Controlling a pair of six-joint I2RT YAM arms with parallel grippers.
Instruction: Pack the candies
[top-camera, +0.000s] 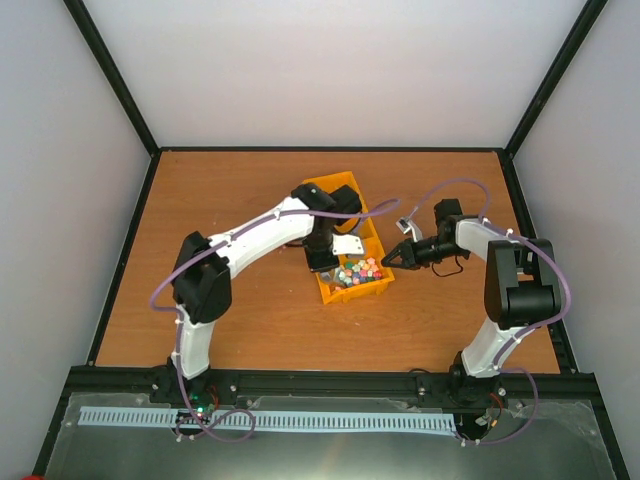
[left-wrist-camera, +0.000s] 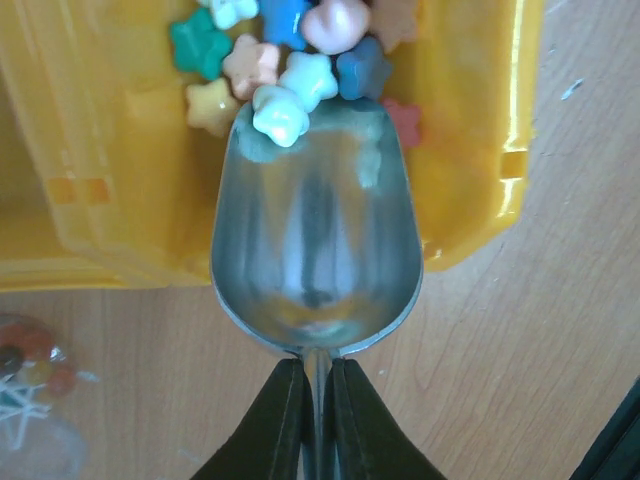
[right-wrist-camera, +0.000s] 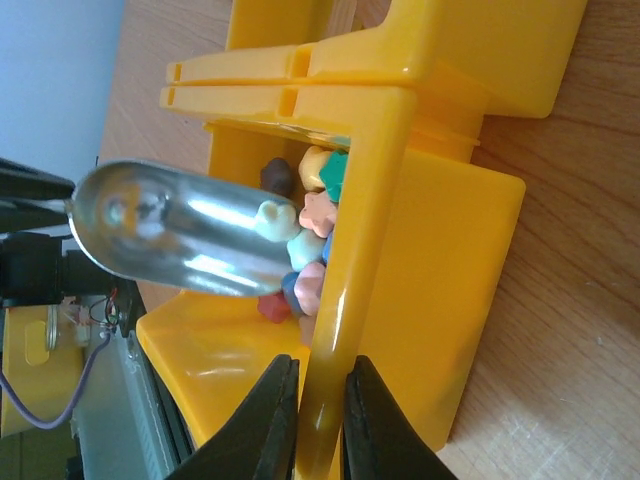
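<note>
The candies (top-camera: 358, 270) (left-wrist-camera: 290, 50) (right-wrist-camera: 310, 250) are small pastel star-shaped pieces heaped in the near compartment of a yellow bin (top-camera: 345, 190) (left-wrist-camera: 470, 150). My left gripper (top-camera: 322, 262) (left-wrist-camera: 318, 400) is shut on the thin handle of a metal scoop (left-wrist-camera: 315, 240) (right-wrist-camera: 170, 235). The scoop's front lip is pushed into the heap, and one pale green candy rests on that lip. My right gripper (top-camera: 390, 258) (right-wrist-camera: 322, 370) is shut on the bin's right wall (right-wrist-camera: 370, 200), one finger inside and one outside.
A clear bag (left-wrist-camera: 25, 380) holding small dark and red pieces lies on the wooden table just left of the scoop handle. A small pale camera is mounted on my right arm. Black frame rails border the table.
</note>
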